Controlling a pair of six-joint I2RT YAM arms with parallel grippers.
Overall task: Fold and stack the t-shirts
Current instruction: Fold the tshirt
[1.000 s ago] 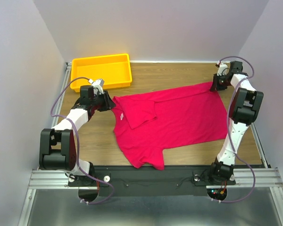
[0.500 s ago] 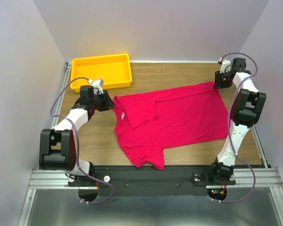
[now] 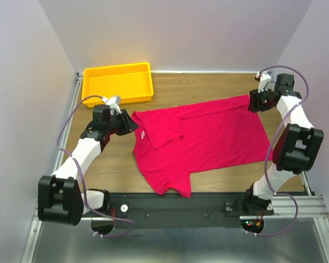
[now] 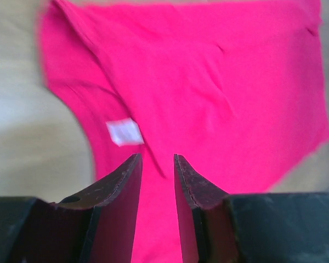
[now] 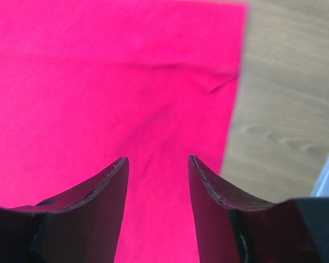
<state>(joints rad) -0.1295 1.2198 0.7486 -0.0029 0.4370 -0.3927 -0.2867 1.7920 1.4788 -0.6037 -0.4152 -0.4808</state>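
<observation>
One crimson-pink t-shirt (image 3: 203,139) lies spread flat on the wooden table, with one sleeve folded in over the chest and its white neck label (image 3: 141,135) at the left. My left gripper (image 3: 130,124) is at the shirt's left shoulder. In the left wrist view its jaws (image 4: 157,159) stand slightly apart over the cloth (image 4: 208,82), near the label (image 4: 124,132). My right gripper (image 3: 253,102) is at the shirt's far right corner. Its jaws (image 5: 158,160) are open above the cloth (image 5: 98,82), next to the shirt's edge.
A yellow plastic tray (image 3: 118,68) stands at the far left corner of the table. Bare wood (image 5: 285,109) shows to the right of the shirt and along the far edge (image 3: 208,82). Walls close in the table on three sides.
Both arms have swung their elbows outward and down toward the near edge. The right gripper has shifted slightly right. The shirt has not moved.
</observation>
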